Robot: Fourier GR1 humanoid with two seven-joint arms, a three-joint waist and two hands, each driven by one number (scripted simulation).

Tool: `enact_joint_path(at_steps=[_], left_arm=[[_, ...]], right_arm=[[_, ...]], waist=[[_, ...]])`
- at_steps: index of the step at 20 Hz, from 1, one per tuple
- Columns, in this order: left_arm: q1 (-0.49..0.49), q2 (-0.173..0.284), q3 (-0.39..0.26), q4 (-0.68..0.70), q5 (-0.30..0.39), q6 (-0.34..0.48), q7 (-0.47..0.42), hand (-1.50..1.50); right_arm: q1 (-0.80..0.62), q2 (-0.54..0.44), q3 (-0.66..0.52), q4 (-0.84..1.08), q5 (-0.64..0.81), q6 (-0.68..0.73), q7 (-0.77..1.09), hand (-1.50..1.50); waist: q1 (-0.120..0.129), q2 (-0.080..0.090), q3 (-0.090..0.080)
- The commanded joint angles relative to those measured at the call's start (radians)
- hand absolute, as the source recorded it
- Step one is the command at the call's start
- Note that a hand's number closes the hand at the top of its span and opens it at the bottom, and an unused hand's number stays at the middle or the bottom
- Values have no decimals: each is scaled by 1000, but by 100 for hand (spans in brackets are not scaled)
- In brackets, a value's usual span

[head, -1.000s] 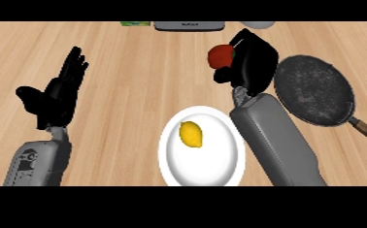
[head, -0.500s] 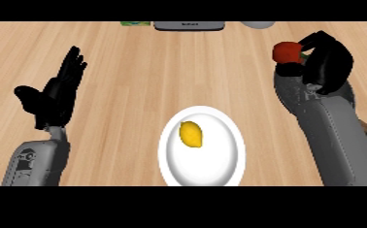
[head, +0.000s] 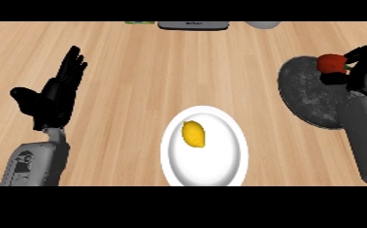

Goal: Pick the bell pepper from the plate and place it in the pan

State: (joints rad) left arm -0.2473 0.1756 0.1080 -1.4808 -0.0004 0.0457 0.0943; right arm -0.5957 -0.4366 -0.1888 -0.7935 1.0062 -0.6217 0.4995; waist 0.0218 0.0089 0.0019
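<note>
A red bell pepper is held over the dark round pan at the right edge of the counter. My right hand is shut on it, fingers curled round its right side, and partly cut off by the view's edge. The white plate lies at the lower middle with a yellow lemon-like fruit on it. My left hand rests open at the left, fingers up, holding nothing.
At the counter's far edge sit a grey flat object, a pale round object and a bit of green. Bare wooden counter spreads between the plate and the far edge.
My right hand carried the red pepper rightward from the counter's middle to above the pan, which now is partly covered. The left hand and the plate stayed still.
</note>
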Motion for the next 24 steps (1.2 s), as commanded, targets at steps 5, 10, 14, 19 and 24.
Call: enact_joint_path(at_steps=[5, 10, 14, 19, 24], left_arm=[[-27, 0, 2, 0, 3, -4, 10, 0], [-27, -4, 1, 21, -6, 0, -20, 0], [15, 20, 7, 0, 16, -43, -23, 0], [-68, -10, 2, 77, -11, 5, -10, 0], [36, 15, 26, 6, 12, -20, -21, 0]], right_arm=[[-90, -81, -145, 389, -145, -122, -328, 150], [-75, -21, -266, 396, -364, 100, -430, -150], [-88, -36, -337, 464, -442, 158, -547, -150], [-76, -60, -388, 469, -488, 100, -752, -150], [-20, 0, -502, 363, -635, 43, -924, -150]], waist=[[16, 7, 2], [13, 12, 5], [26, 9, 4], [4, 10, 3], [-12, -9, 0]])
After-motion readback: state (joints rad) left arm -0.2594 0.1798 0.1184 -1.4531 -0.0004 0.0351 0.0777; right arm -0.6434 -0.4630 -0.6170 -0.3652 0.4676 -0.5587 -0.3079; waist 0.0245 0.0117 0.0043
